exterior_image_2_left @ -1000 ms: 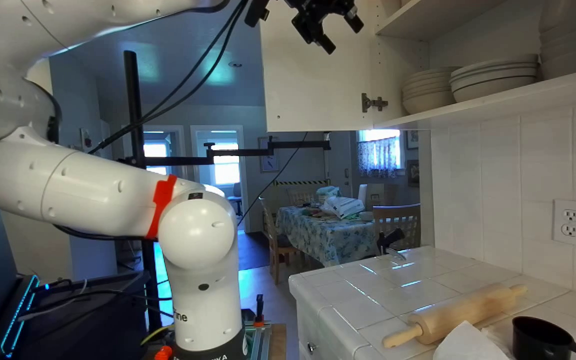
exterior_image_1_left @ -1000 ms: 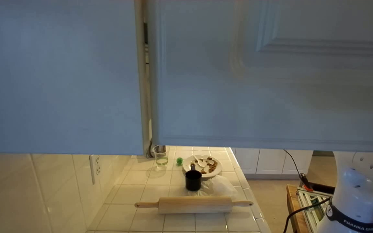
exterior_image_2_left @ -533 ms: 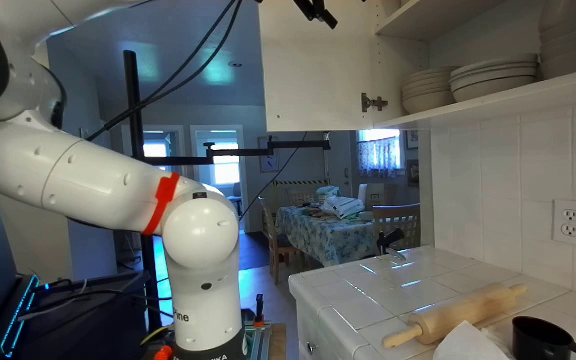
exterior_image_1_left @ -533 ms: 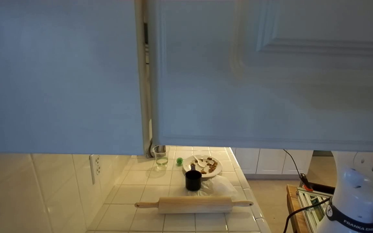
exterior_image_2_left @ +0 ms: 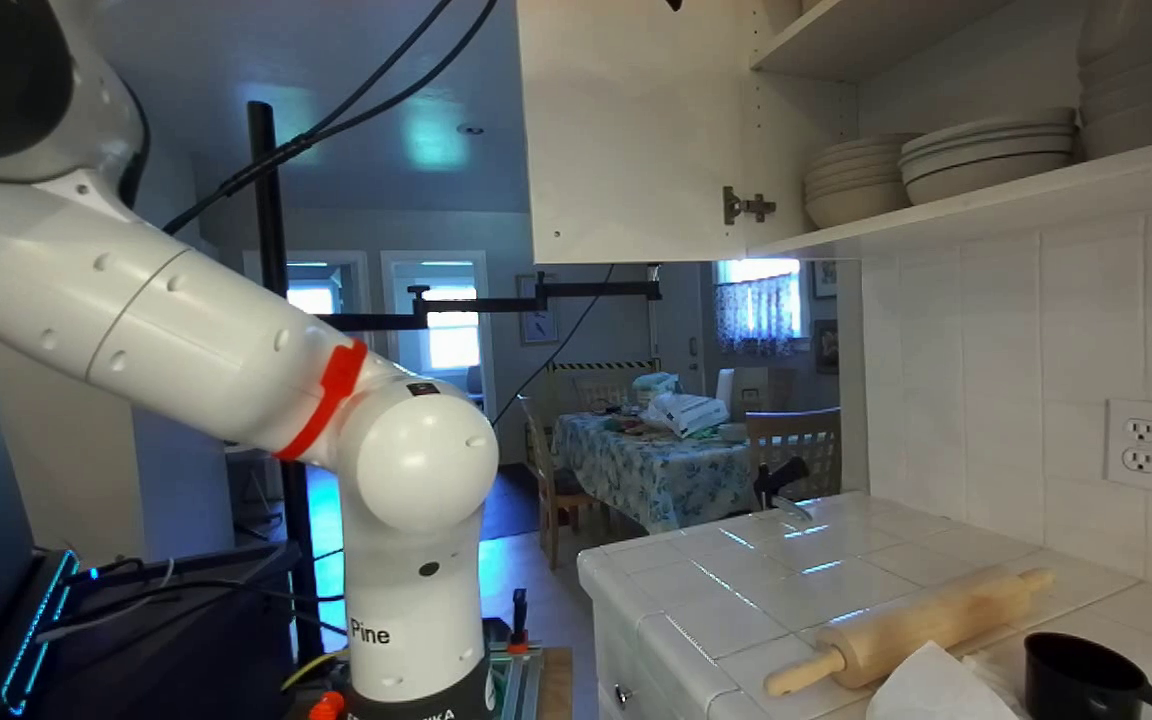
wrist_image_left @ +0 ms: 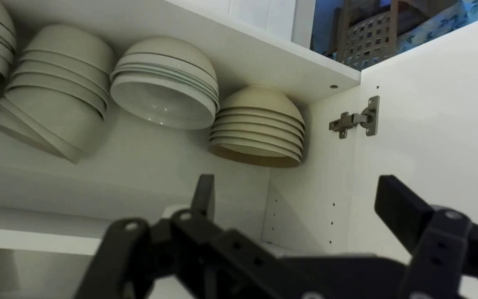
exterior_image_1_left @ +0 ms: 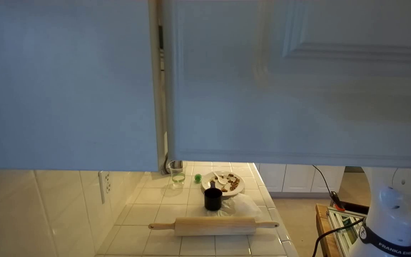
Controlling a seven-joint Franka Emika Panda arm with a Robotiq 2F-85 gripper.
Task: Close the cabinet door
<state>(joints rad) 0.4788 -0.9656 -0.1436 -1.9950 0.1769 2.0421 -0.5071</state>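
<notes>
The cabinet door point(wrist_image_left: 442, 137) (wide open) stands beside the spread tool point(wrist_image_left: 298, 193)

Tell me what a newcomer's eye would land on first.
Probably the open cabinet door, its moulded face spanning the upper right of an exterior view. Next, the white robot arm, at the left of an exterior view. Then the stacked bowls, in the wrist view's upper part.

cabinet door point(exterior_image_1_left: 300, 85) | pale, raised rectangular moulding outside | open | upright, jutting outward, high up
</notes>
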